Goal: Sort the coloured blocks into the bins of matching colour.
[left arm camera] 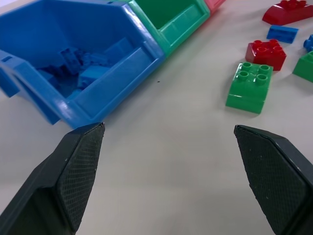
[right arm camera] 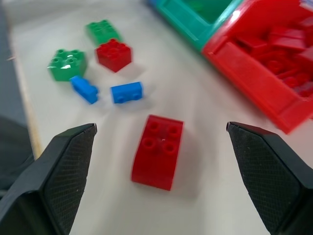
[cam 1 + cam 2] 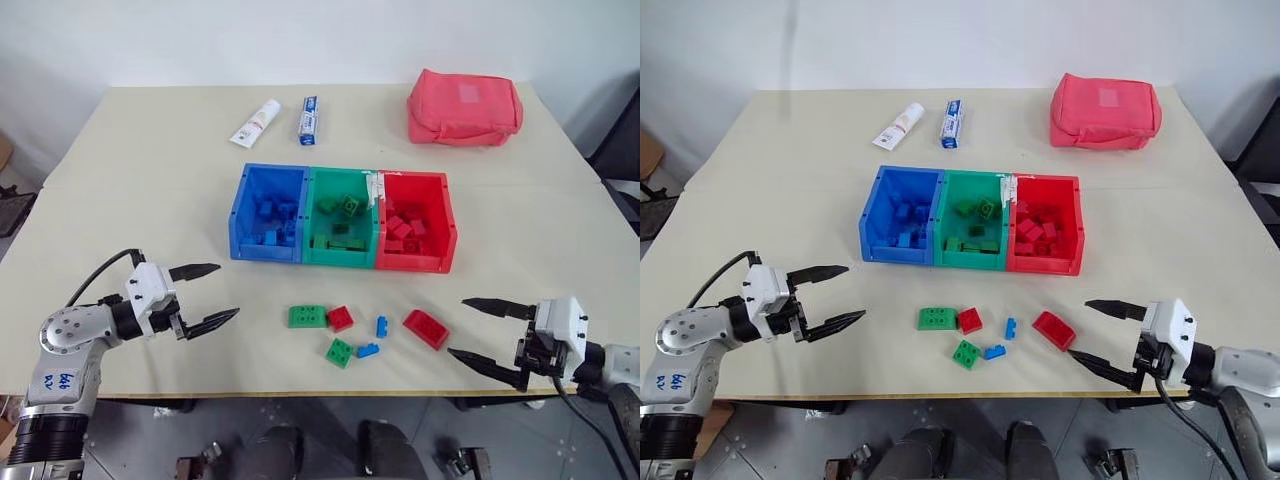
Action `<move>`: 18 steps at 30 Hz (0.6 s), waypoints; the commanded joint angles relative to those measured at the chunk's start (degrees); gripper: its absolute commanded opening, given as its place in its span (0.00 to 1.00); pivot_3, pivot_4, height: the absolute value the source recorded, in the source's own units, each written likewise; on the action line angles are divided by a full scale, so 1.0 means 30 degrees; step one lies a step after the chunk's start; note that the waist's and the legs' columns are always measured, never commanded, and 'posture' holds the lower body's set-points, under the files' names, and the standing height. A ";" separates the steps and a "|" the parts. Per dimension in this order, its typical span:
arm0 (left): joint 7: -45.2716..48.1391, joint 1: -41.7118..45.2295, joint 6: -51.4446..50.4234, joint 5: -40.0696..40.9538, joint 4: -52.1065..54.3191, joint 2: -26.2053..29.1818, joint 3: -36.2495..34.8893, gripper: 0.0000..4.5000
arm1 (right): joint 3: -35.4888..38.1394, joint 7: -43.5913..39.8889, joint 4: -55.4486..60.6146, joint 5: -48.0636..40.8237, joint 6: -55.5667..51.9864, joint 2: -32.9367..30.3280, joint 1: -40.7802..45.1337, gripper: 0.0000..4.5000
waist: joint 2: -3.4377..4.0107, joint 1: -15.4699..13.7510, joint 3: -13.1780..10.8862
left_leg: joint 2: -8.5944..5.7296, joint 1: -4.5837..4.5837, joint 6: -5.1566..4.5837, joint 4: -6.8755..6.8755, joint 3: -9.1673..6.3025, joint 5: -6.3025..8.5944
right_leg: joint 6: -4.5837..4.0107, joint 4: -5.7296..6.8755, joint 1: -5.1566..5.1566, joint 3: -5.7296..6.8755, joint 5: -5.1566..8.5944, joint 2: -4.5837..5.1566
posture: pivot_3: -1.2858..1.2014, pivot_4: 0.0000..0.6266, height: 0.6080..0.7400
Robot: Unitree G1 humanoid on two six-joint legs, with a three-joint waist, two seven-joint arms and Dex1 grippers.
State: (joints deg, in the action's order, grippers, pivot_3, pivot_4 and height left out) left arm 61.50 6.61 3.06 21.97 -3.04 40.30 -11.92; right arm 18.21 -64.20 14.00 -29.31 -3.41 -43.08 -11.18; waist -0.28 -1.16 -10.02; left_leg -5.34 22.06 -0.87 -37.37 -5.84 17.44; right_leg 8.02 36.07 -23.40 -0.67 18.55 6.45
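Blocks (image 3: 426, 328) | light, rigid, slick plastic | we pinch flat sides | both claws, left (image 3: 205, 296) and right (image 3: 478, 334), apart, empty

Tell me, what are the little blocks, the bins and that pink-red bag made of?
The blocks, like the big red block, look like hard, shiny plastic: moulded studs and glossy highlights. The bins, such as the blue bin, seem to be smooth, rigid plastic too, with light glinting on their rims. The red pouch looks like soft fabric: puffy, rounded, dull, with seams.
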 commanded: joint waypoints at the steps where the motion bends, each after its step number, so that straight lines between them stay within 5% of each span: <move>1: 0.0438 -0.0142 -0.0304 0.0225 0.0573 0.0329 0.0188 1.00 | 0.0623 0.0743 0.1050 -0.0074 0.0388 0.0366 -0.0333 0.99 | 0.0001 -0.0042 0.0000 | 0.0000 0.0000 0.0006 0.0000 -0.0002 -0.0004 | -0.0001 0.0003 0.0000 0.0003 -0.0001 0.0000 | 0.52 0.24 1.00; 12: 0.0552 0.0335 -0.2776 0.1319 0.6487 -0.2110 0.4807 1.00 | 0.4999 -0.0681 -0.1571 0.0605 0.1129 -0.1162 -0.4595 0.99 | 0.0006 -0.0188 0.0003 | -0.0023 -0.0003 -0.0025 -0.0018 -0.0003 0.0006 | 0.0023 -0.0032 0.0045 -0.0001 -0.0016 0.0009 | 0.52 0.24 1.00; 18: 0.0562 0.0994 -0.2915 0.0796 0.6101 -0.2404 0.5310 1.00 | 0.3033 0.0539 0.1252 0.0794 -0.2092 -0.1931 -0.4236 0.99 | 0.0072 0.0194 0.0042 | 0.0029 -0.0071 0.0016 0.0015 0.0042 -0.0015 | -0.0007 0.0005 0.0050 -0.0043 -0.0020 -0.0037 | 0.52 0.24 1.00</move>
State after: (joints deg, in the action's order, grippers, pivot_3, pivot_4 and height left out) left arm 62.83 9.55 -6.30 24.62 15.15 32.69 3.87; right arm 29.69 -64.20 12.68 -26.86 -6.56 -47.31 -25.12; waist -0.06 -0.58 -9.89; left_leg -5.25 21.75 -0.82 -37.29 -5.69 17.39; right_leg 8.00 36.10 -23.20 -0.84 18.49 6.34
